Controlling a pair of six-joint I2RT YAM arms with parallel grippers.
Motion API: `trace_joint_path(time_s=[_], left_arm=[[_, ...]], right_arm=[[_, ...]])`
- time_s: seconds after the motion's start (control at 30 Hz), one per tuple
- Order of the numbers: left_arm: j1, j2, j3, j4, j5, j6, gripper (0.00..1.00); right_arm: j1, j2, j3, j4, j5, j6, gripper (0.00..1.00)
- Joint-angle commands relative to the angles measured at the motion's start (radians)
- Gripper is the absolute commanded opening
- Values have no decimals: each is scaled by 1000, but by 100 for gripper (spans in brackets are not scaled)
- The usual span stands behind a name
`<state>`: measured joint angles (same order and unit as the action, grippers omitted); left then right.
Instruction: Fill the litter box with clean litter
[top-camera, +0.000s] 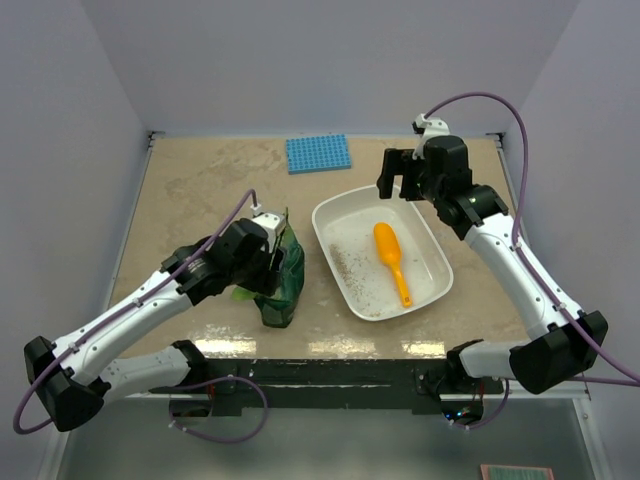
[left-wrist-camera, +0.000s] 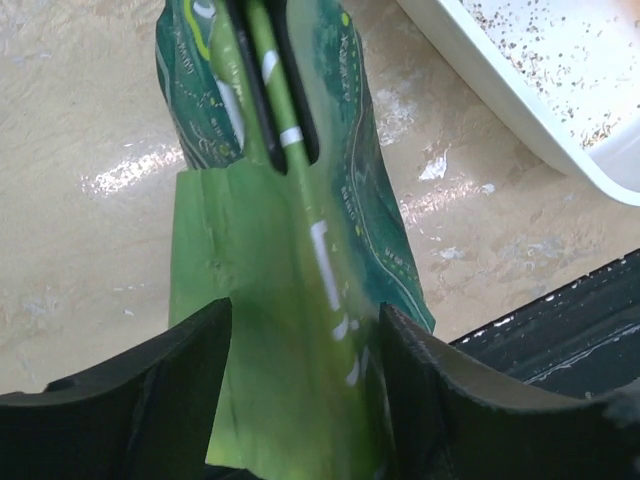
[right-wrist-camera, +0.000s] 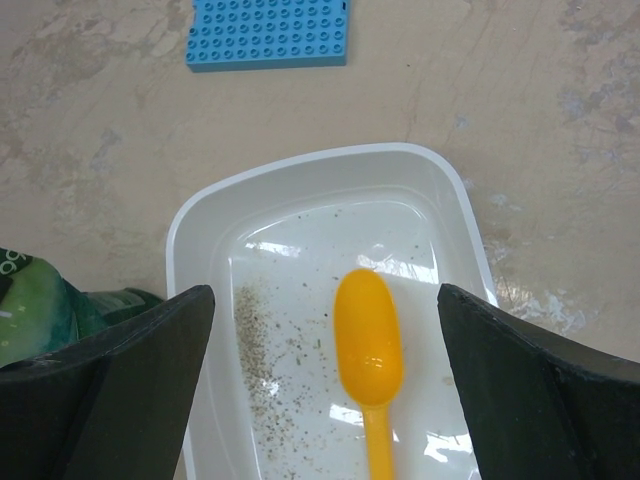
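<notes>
The white litter box (top-camera: 432, 285) lies right of centre on the table. Only a thin scatter of beige-grey litter (top-camera: 350, 268) covers its left floor, and an orange scoop (top-camera: 391, 260) lies inside. My left gripper (top-camera: 268, 250) is closing on the top of the crinkly green bag (top-camera: 282, 285), which stands tilted just left of the box. In the left wrist view the bag (left-wrist-camera: 290, 230) fills the gap of the gripper (left-wrist-camera: 305, 320). My right gripper (top-camera: 400, 182) is open and empty above the box's far end. The right wrist view shows the gripper (right-wrist-camera: 325, 292) above the scoop (right-wrist-camera: 368, 335), litter (right-wrist-camera: 258, 350) and box rim (right-wrist-camera: 300, 165).
A blue studded mat (top-camera: 318, 152) lies at the back of the table, also in the right wrist view (right-wrist-camera: 266, 30). The table's dark front edge (left-wrist-camera: 560, 320) runs close to the bag's base. The box corner (left-wrist-camera: 500, 95) shows in the left wrist view.
</notes>
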<state>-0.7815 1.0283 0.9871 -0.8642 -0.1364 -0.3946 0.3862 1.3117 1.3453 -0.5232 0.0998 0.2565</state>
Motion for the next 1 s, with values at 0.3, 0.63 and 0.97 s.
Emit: trace_joint_path(time_s=[0.3,0.63,0.97], left_arm=[[-80,81,35,91,-78,74,0],[-99,173,251,134,-154,446,0],[-98,-62,39,396,202,1038,0]], right_arm=[[5,-40,-35,0,-25,-2,98],[3,-29,-2,-23,-60,10,98],[3,-85,58,-77,-184,4,98]])
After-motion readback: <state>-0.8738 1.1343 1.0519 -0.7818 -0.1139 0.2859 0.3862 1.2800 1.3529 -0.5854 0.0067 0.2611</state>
